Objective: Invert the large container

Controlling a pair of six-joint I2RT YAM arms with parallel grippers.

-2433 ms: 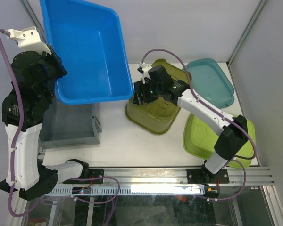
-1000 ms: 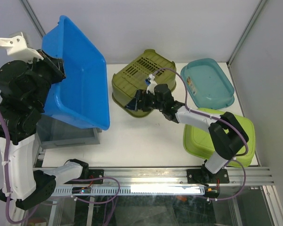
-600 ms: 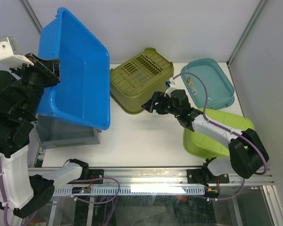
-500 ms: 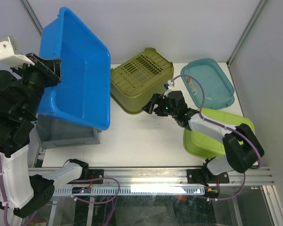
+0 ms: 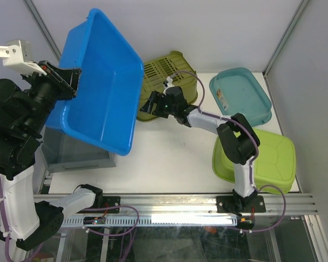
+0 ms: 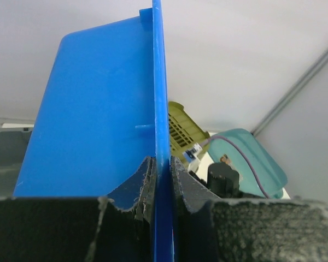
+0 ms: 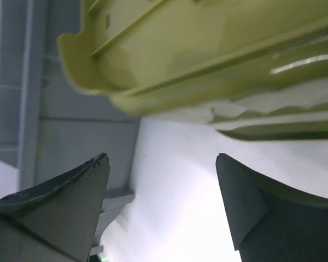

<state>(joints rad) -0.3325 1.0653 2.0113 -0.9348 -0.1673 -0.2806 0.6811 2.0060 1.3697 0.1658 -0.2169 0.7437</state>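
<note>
Over the table's left side, the blue container [image 5: 101, 82] is held off the surface and tipped steeply on edge. Its opening faces right and toward the overhead camera, and its lowest corner hangs above the front of the grey bin [image 5: 79, 155]. It is not yet inverted; I judge the turn roughly half made.

The left gripper [image 6: 160, 173] is clamped on the container's left rim. The wrist view shows one finger [image 6: 144, 183] against each face of the blue wall, with no gap. A rim grip of this kind lets a wrist roll carry the whole tub over, and the raised position gives the low edge room to swing.

The right gripper [image 7: 163, 185] stands with its jaws wide apart and nothing between them, low over the white table [image 5: 169, 164]. It is just beside the olive basket [image 5: 169, 68] and not touching it in its own view. The basket lies bottom-up, slats showing, close beside the container's right rim. In my judgement it sits where the container would come down, so contact is a risk.

Further right lie an open teal tub [image 5: 241, 94] and an overturned green tub [image 5: 265, 155], well apart from the work.
</note>
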